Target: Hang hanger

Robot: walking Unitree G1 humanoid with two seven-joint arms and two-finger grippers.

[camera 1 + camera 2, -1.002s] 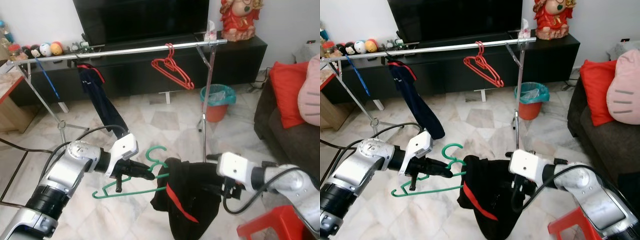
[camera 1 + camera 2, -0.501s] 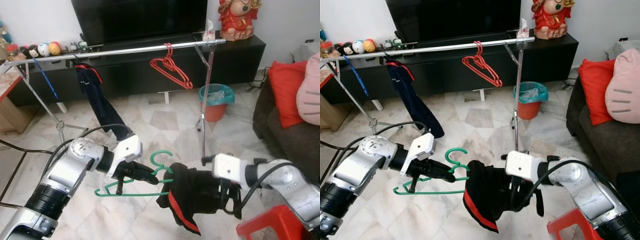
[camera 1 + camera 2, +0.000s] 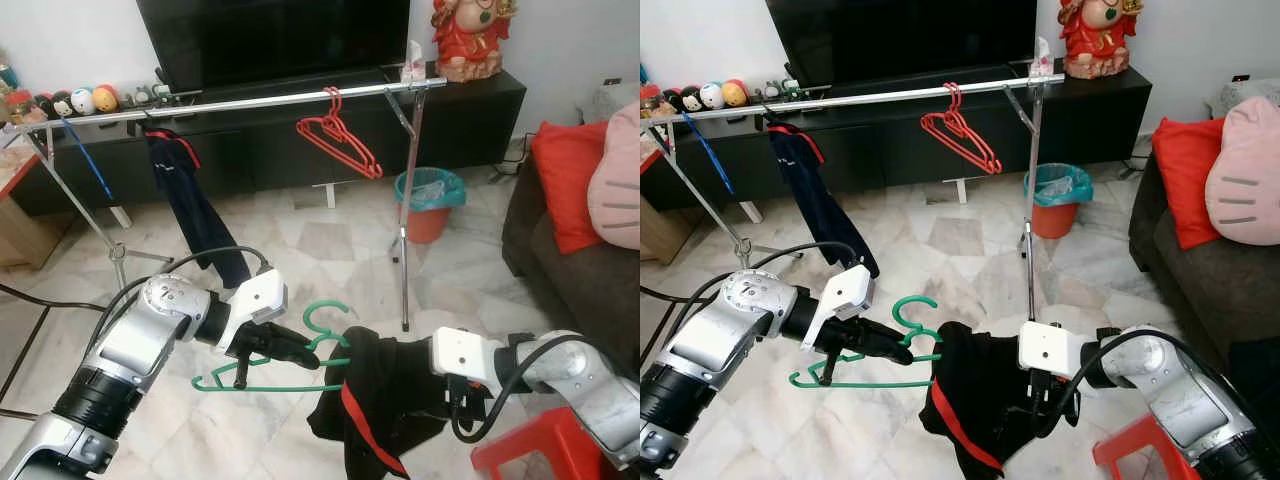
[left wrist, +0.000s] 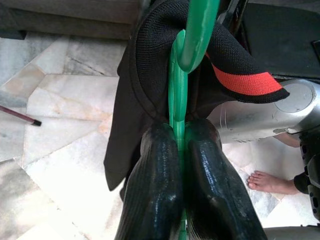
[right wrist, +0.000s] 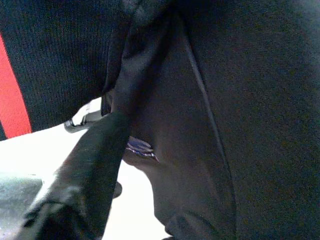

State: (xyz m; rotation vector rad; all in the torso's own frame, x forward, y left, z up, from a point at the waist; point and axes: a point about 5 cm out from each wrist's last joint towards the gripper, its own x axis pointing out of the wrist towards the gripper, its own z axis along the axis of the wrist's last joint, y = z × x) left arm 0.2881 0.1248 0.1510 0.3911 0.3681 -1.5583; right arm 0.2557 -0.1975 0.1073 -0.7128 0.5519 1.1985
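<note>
Head view first: one green hanger (image 3: 270, 378) low over the marble floor (image 3: 330, 245), held by the left gripper (image 3: 300, 352), one end pushed into a black garment (image 3: 375, 400) with a red stripe. The right gripper (image 3: 455, 400) is buried in that cloth — whether its fingers are spread or closed, I cannot tell. Behind them stands one steel clothes rail (image 3: 240, 102) carrying a bunch of red hangers (image 3: 340, 140) and one dark garment (image 3: 195, 210). One teal-lined bin (image 3: 432, 203) sits by the rail's leg, a dark sofa (image 3: 570, 270) on the right.

Left wrist view: two black fingers (image 4: 155, 190) pressed together on the hanger's green bar, the black cloth draped over it just ahead — a person's bare foot (image 4: 270, 182) on the tiles.

Right wrist view: dark fabric up close, one red stripe at the edge.
</note>
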